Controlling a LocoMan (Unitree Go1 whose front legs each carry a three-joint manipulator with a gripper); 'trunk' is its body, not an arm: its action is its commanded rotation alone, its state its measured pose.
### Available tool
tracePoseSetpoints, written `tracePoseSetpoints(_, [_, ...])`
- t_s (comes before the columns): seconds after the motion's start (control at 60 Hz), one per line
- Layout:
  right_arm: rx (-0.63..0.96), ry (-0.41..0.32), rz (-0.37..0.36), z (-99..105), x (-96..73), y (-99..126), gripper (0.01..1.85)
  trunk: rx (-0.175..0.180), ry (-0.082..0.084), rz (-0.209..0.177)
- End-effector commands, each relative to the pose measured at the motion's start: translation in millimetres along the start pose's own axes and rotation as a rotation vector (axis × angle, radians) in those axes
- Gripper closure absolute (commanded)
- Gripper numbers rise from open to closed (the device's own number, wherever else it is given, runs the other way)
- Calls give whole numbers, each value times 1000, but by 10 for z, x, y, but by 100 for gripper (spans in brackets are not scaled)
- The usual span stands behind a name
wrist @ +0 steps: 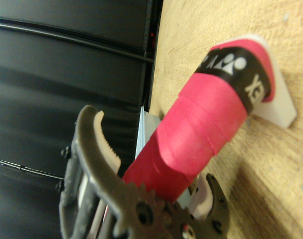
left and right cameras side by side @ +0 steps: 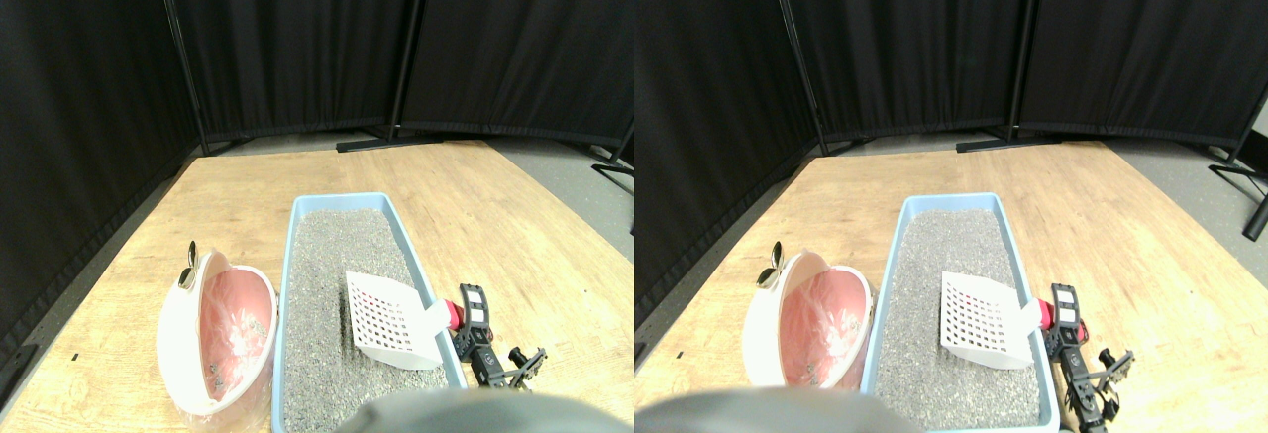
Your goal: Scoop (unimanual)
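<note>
In the blue tray (left and right cameras side by side: 293, 255), the white scoop (left and right cameras side by side: 381, 316) rests tilted on the grey litter (left and right cameras side by side: 337, 255), near the right wall. Its red handle (left and right cameras side by side: 451, 314) pokes over that wall. The tool (left and right cameras side by side: 466, 326) is open around the handle. A pink bin (left and right cameras side by side: 233, 339) sits just left.
</note>
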Motion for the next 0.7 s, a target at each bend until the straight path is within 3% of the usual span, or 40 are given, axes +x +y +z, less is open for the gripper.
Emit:
tracePoseSetpoints(0.017, [-18,-39,5,89,39,26,92,-23,0,7])
tracePoseSetpoints(0.517, [-27,-22,-11,110,132,20,90,-14,-7,0])
tracePoseSetpoints(0.7, [-35,-27,3,123,132,61,100,-12,-8,0])
